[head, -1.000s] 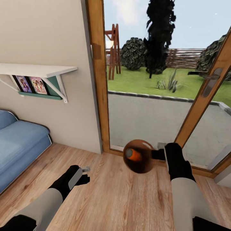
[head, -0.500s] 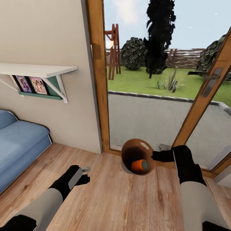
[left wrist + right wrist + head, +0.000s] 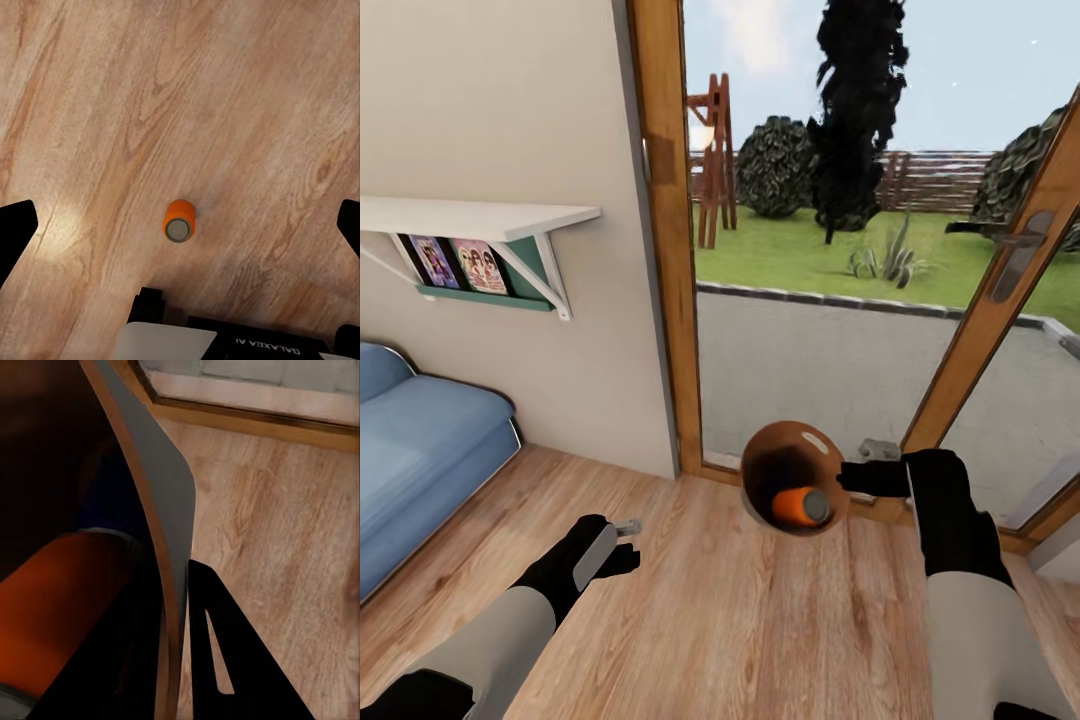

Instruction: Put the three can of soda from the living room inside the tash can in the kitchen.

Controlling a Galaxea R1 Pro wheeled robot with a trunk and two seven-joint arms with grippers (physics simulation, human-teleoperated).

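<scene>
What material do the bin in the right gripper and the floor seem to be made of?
The bin looks like copper-brown metal, glossy, judging by the pale highlight on its rim; coated plastic is possible. The floor looks like matte light wood planks, with visible grain and knots.

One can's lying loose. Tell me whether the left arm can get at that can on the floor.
Probably yes: the can lies on bare wood floor below the open left gripper, nothing between.
</scene>
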